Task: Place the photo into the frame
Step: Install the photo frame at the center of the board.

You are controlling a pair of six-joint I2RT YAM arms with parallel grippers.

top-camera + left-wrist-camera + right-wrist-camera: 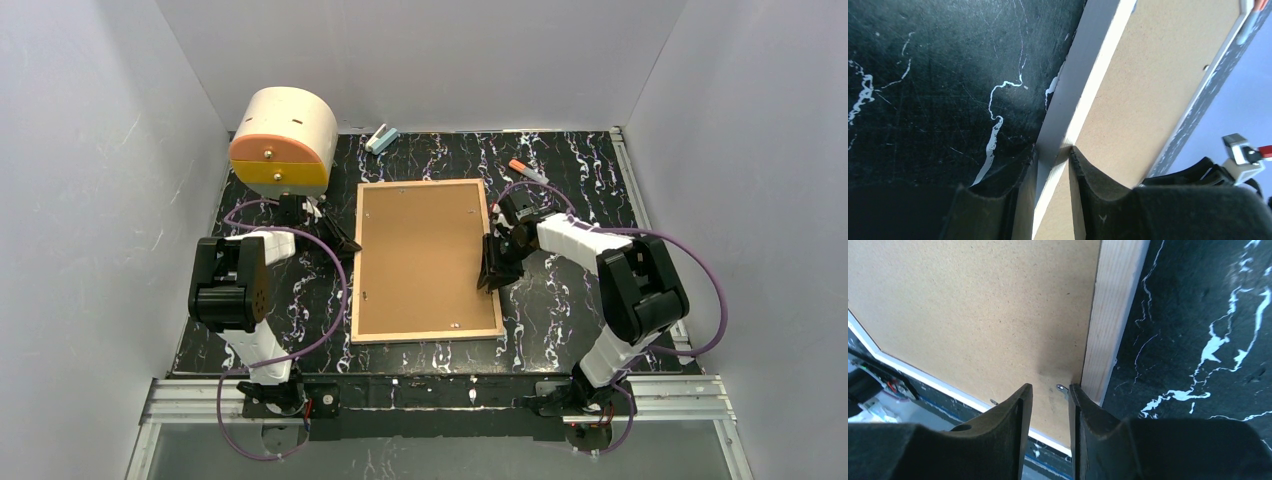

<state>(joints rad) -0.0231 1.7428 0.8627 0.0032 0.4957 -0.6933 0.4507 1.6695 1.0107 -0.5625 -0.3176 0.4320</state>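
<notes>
The black marbled table (560, 300) sits inside plain white walls. The frame (425, 335) lies face down at its middle, with the brown backing board (420, 255) seated in it. My left gripper (1052, 150) is clamped across the left rim. My right gripper (1049, 387) has its jaws slightly apart by a metal tab (1062, 388), holding nothing. No photo shows, so I cannot tell whether it is inside. I can read no writing.

Light wood frame (427, 336), flat, back side up
</notes>
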